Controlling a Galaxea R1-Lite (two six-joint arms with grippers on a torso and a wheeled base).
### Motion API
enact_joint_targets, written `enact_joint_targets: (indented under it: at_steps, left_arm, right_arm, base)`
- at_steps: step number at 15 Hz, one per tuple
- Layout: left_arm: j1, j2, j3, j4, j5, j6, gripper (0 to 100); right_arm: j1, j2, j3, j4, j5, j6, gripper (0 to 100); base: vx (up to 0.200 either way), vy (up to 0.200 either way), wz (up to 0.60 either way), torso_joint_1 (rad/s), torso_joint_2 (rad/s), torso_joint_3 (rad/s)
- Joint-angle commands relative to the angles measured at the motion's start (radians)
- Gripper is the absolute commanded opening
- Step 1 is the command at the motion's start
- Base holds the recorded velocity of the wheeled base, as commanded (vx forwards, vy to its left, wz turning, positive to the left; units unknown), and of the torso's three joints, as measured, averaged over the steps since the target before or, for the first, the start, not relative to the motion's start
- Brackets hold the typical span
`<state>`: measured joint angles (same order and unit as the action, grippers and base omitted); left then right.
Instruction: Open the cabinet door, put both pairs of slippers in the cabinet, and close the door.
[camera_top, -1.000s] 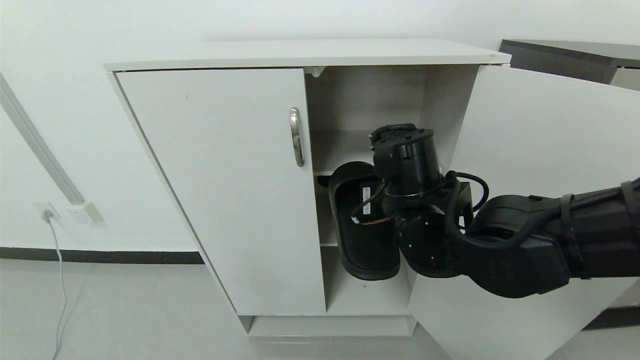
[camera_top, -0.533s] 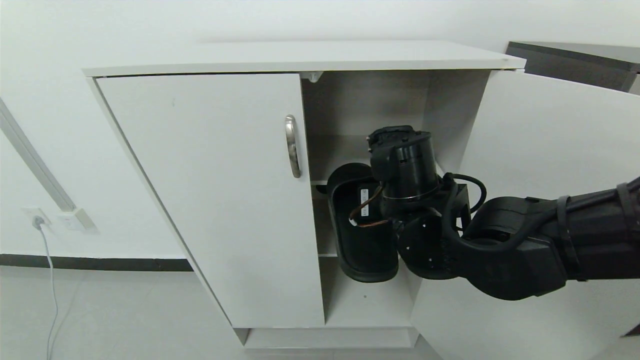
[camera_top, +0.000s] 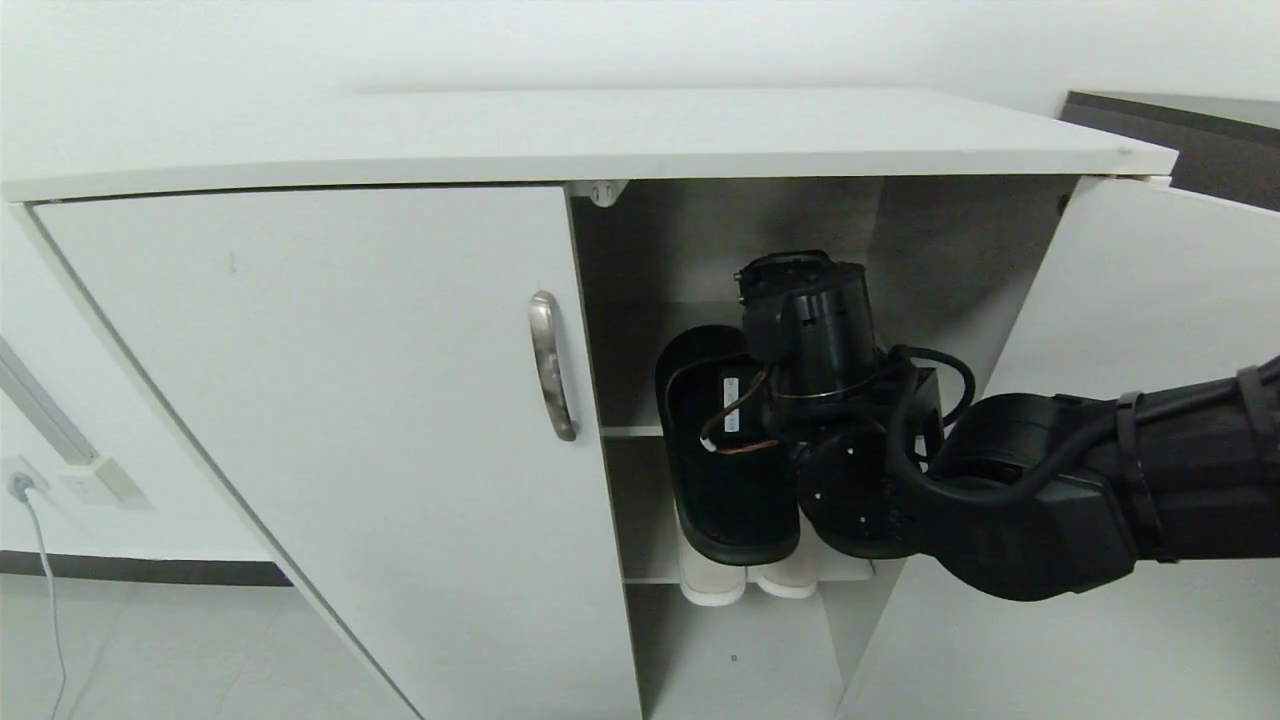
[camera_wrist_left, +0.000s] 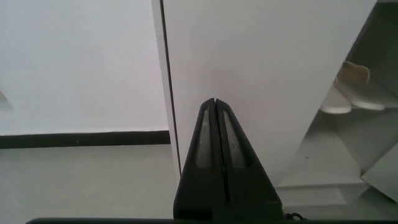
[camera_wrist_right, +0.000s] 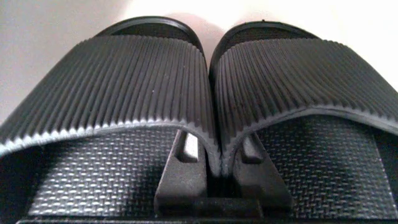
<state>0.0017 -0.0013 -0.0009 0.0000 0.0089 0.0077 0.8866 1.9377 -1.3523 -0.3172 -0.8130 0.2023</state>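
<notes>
The white cabinet stands with its right door swung open and its left door shut. My right arm reaches into the open half, holding the pair of black slippers upright in front of the middle shelf. In the right wrist view my right gripper is shut on the two inner straps of the black slippers, pinched together. A pair of white slippers lies on the shelf below them, also seen as white slippers. My left gripper is shut, empty, low before the left door.
The left door's metal handle is near the opening's edge. A grey floor and dark skirting run along the wall at left, with a wall socket and cable. A dark counter stands behind the open door.
The head camera has moved closer to the cabinet, so the whole picture grew and shifted. The white slippers on the shelf have come into sight under the black pair. The arm keeps its hold.
</notes>
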Motion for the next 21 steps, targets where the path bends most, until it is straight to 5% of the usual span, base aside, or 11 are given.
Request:
enact_joint_targets:
  at_steps: [1, 9, 21]
  left_arm:
    - [0.001, 0.001, -0.001, 0.000, 0.000, 0.000, 0]
    - [0.001, 0.001, 0.001, 0.000, 0.002, 0.000, 0]
    - [0.001, 0.001, 0.001, 0.000, 0.006, 0.000, 0]
  right_arm:
    - [0.000, 0.000, 0.007, -0.002, 0.000, 0.000, 0]
    - [-0.031, 0.064, -0.037, -0.002, 0.009, 0.003, 0]
    - [-0.135, 0.211, -0.399, 0.170, 0.028, 0.002, 0]
  base:
    - [0.000, 0.000, 0.00, 0.000, 0.00, 0.000]
    - [0.000, 0.000, 0.00, 0.000, 0.00, 0.000]
    - [0.000, 0.000, 0.00, 0.000, 0.00, 0.000]
